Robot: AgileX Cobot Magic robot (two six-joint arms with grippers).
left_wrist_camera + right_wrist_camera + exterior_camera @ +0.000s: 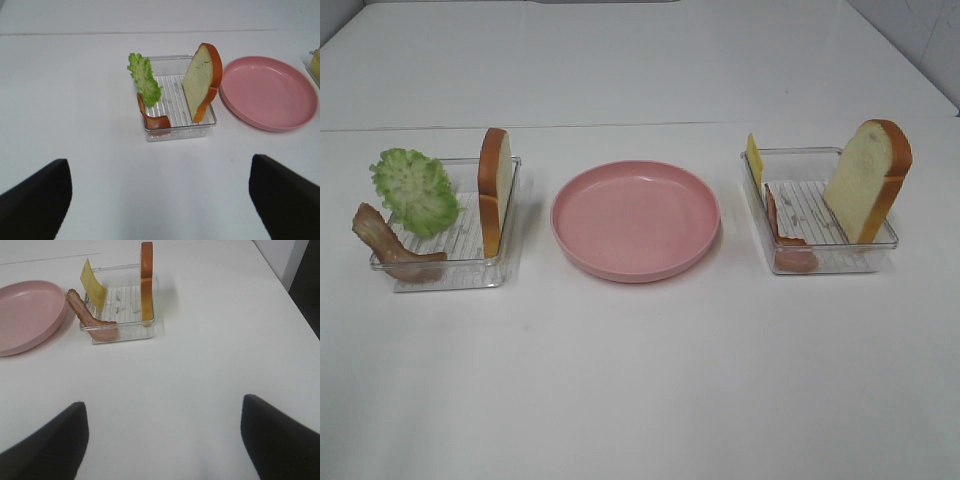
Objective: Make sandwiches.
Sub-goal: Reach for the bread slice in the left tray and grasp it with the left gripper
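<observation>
high view: pink plate (620, 272) mid worktop (640, 400); left tray (445, 280) holds lettuce (415, 190), left meat strip (385, 245), left bread slice (495, 185) on edge; right tray (840, 268) holds cheese (754, 158), right meat strip (785, 235), right bread slice (865, 180) leaning | left wrist: left jaws wide apart, gripping nothing, short of left tray | right wrist: right jaws wide apart, gripping nothing

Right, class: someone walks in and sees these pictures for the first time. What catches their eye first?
The round pink plate sits mid-table between two clear trays. In the left tray, frilly green lettuce and a bread slice stand on edge. The right tray holds a second bread slice, tilted, and yellow cheese.
</observation>
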